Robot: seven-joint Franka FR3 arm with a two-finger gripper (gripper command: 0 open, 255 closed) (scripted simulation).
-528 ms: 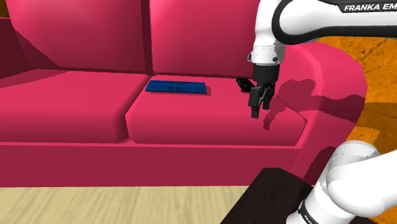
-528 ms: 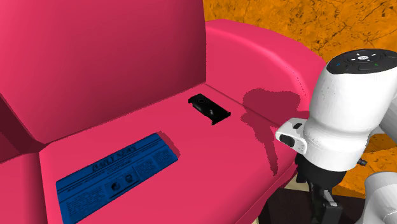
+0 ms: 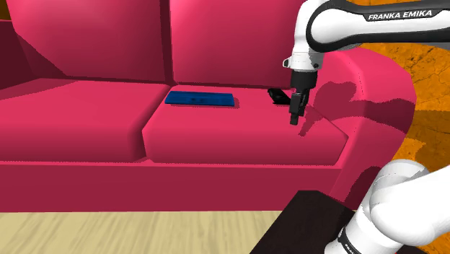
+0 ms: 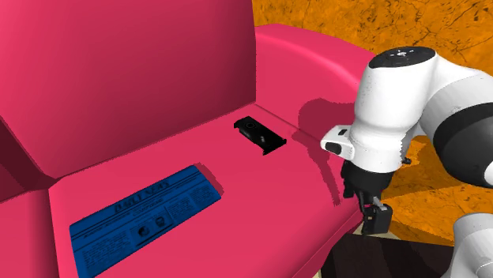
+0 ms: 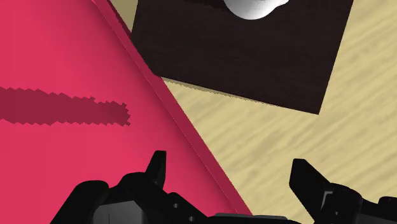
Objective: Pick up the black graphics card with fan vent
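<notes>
**Crimson, Black and Blue**

The sofa (image 3: 86, 123) was crimson throughout. The graphics card (image 4: 259, 134) was black, like the jaws. A flat blue panel (image 4: 142, 217) carried darker print. The arm (image 4: 395, 95) was white with dark joints, the floor (image 5: 286, 140) pale wood-grain, the stand (image 5: 254, 57) dark brown.

One arm (image 3: 393, 198), glossy white rounded shells with dark grey joint bands; white lettering (image 3: 399, 14) "FRANKA EMIKA" on a dark band; all-black gripper (image 3: 294, 115) with two angular fingers (image 5: 156, 167); a dark disc (image 4: 405, 54) capping one white joint; dark box stand (image 3: 306, 220).
</notes>
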